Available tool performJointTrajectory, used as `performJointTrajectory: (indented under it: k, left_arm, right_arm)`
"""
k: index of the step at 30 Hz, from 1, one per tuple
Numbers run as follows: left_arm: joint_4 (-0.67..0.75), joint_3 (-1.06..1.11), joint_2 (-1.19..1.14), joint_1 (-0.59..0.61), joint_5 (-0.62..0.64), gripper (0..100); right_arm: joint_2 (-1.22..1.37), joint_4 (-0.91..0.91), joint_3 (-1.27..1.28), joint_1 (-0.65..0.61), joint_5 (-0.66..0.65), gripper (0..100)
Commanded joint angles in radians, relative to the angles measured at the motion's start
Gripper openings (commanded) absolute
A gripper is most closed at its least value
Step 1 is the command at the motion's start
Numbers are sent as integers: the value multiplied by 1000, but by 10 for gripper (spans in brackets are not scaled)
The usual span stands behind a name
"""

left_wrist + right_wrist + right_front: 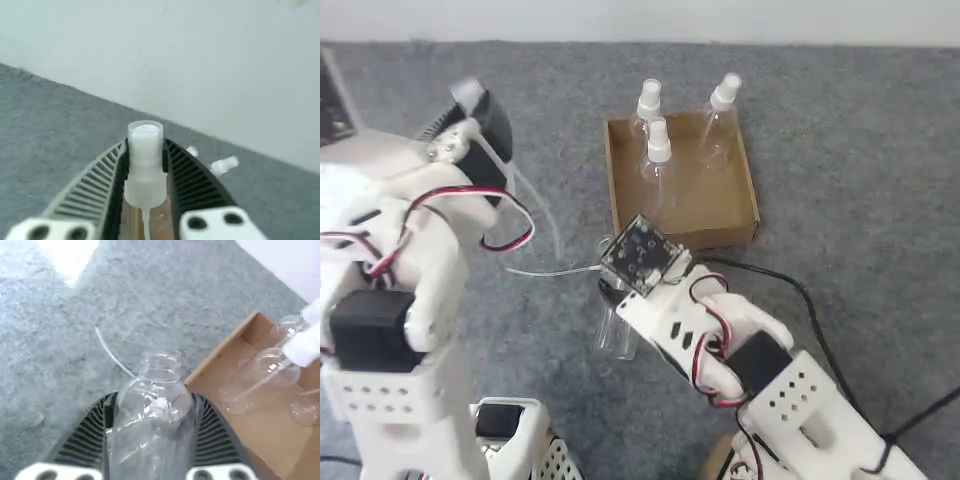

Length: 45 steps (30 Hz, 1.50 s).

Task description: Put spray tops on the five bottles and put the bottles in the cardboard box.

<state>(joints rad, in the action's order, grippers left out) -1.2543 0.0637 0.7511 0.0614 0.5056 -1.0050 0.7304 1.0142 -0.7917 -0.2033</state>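
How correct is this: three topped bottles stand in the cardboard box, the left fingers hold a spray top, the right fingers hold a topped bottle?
One error: the bottle in the right fingers has no top; the right wrist view shows its neck open. The rest stands.

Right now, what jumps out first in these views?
The right claw is shut on a clear plastic bottle with no top, held just off the near corner of the brown cardboard box. The left claw grips a white spray top, well apart from the box. Three topped clear bottles stand inside the box.
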Motion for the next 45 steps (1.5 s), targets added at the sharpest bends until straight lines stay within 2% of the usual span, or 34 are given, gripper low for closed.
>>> performJointTrajectory:
  k: [1,5,12,15,18,24,30,33,35,38,40,45]
  left_arm:
    - [55,-39,25,-5,89,11]
    - [57,-31,23,-6,95,11]
    - [84,21,23,-6,97,11]
    - [130,74,25,-6,97,11]
    - [149,108,25,-8,97,11]
    - [149,166,25,-103,94,11]
    - [129,216,25,-106,89,11]
    - [75,223,25,-124,21,11]
    - [38,225,25,-172,-69,11]
    - [14,263,23,-229,-178,11]
    - [35,317,20,-253,-193,11]
    - [152,507,23,-318,-195,11]
  right_arm:
    - [-62,-33,21,-22,5,9]
    - [-88,-47,57,-67,5,7]
    - [-130,-303,163,-87,14,6]
    - [-145,-369,204,-87,78,6]
    - [-145,-372,212,-85,109,6]
    - [-140,-372,213,-81,112,6]
    - [-145,-374,235,-79,114,6]
    - [-143,-383,235,-31,117,6]
    - [-143,-386,230,18,124,6]
    - [-147,-387,227,51,221,6]
    - [-147,-387,227,47,250,6]
    - [-147,-386,235,24,227,6]
